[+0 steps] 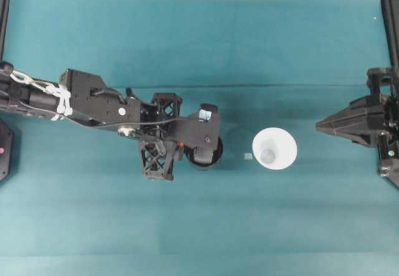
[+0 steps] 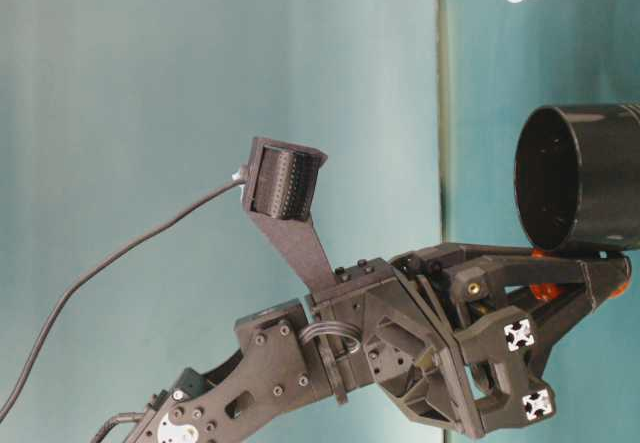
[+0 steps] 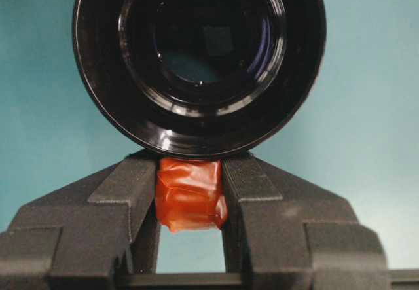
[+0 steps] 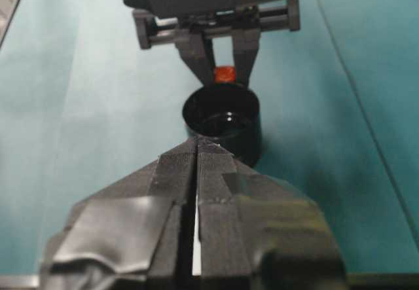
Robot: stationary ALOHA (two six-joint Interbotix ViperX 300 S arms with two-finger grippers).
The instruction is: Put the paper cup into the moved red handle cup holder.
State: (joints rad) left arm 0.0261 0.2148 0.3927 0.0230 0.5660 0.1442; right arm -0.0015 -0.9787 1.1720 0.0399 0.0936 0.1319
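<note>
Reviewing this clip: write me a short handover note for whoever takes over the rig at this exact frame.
Left gripper: shut on the orange-red handle tab of the black cup holder, which is upright with its mouth open and nothing inside.
Right gripper: shut, holding nothing, parked at the right edge of the overhead view.
Paper cup: standing upright on the table, between the holder and the right gripper, apart from both.
Done: the holder is gripped by its handle.
Left: pick up the paper cup, probably with the right gripper, and set it into the holder.
</note>
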